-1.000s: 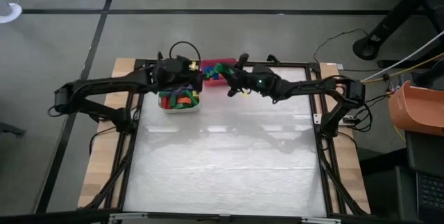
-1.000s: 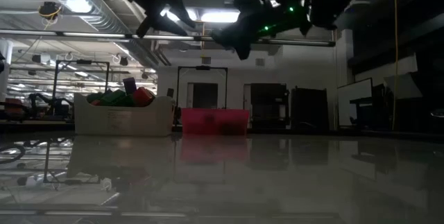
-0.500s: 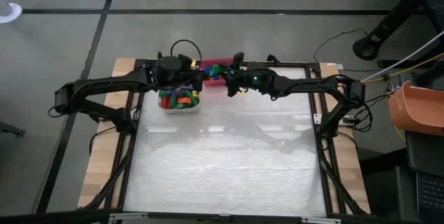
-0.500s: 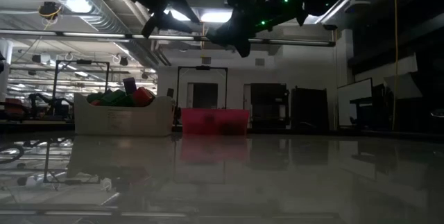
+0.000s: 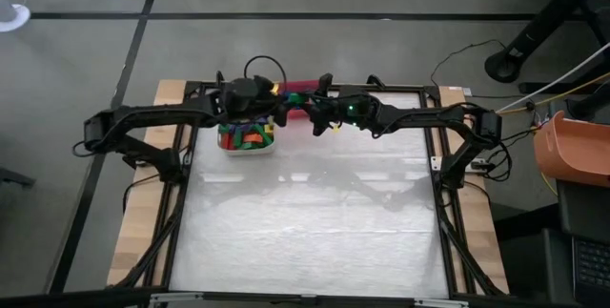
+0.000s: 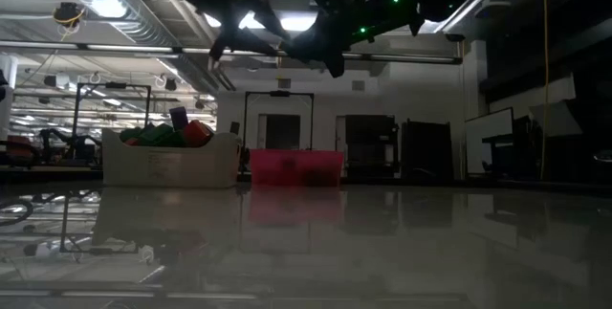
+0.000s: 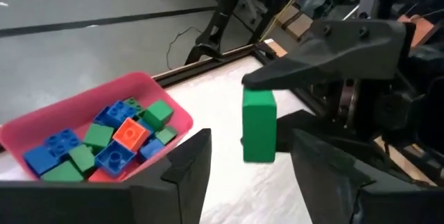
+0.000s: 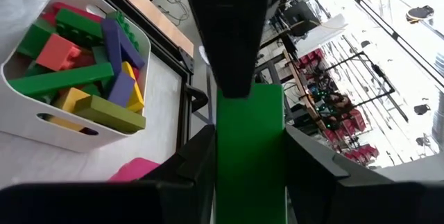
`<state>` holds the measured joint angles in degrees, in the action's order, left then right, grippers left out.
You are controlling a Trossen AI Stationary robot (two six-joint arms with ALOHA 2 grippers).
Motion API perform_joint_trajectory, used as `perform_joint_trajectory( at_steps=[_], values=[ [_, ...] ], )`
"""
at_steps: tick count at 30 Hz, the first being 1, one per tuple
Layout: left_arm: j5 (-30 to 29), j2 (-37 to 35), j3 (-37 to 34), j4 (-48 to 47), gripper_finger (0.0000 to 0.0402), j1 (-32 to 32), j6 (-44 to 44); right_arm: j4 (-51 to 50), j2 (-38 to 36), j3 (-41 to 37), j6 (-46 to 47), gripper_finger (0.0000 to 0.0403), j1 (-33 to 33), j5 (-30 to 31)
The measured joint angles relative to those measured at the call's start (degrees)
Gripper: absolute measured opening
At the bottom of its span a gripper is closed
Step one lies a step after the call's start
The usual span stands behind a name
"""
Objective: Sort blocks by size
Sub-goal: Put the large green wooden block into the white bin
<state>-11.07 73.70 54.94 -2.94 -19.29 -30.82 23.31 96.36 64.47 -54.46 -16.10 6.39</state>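
Since a second ago the left gripper (image 5: 278,108) has slid a little toward the right arm and its fingers (image 7: 187,172) have spread apart, so that they now stand wide and empty in the left wrist view, with a gap between them and nothing pinched. Just beyond those fingers, and apart from them, hangs a green block (image 7: 259,125), upright and clamped from above and below by the dark jaws of the right gripper (image 5: 316,115), which has barely shifted and keeps the same narrow hold. From the right wrist view the same green block (image 8: 250,151) fills the space between that gripper's fingers and is held firmly. Both grippers meet high above the table's far edge, close together, as the low view shows them well up over the surface. Below the left gripper lies the red bin (image 7: 166,89), holding short squarish blocks (image 7: 114,141) in blue, green and orange-red. Beside it sits the white bin (image 5: 250,148), filled with long bars (image 8: 76,57) in green, red, purple, yellow and olive. Farther out, the pale table top (image 5: 305,222) spreads toward the near edge within its black frame.
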Motion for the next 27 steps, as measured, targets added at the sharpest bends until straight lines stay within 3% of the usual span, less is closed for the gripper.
perform_joint_trajectory(
  at_steps=[9, 20, 27],
  values=[
    [0.26, 0.34, 0.0, 0.7, 0.0163, -1.37, 4.05, 0.04, 0.0, 0.02, 0.11, 0.0136, 0.0, -0.01],
    [3.38, 2.46, 0.0, 2.45, 0.0034, -1.77, 5.85, -0.02, 0.0, -0.02, -0.02, 0.0136, -0.09, 0.38],
    [3.92, 1.9, 0.0, 2.68, 0.0033, -2.91, 6.05, 0.47, 0.0, 0.0, 0.1, 0.0136, -0.11, 0.87]
  ],
)
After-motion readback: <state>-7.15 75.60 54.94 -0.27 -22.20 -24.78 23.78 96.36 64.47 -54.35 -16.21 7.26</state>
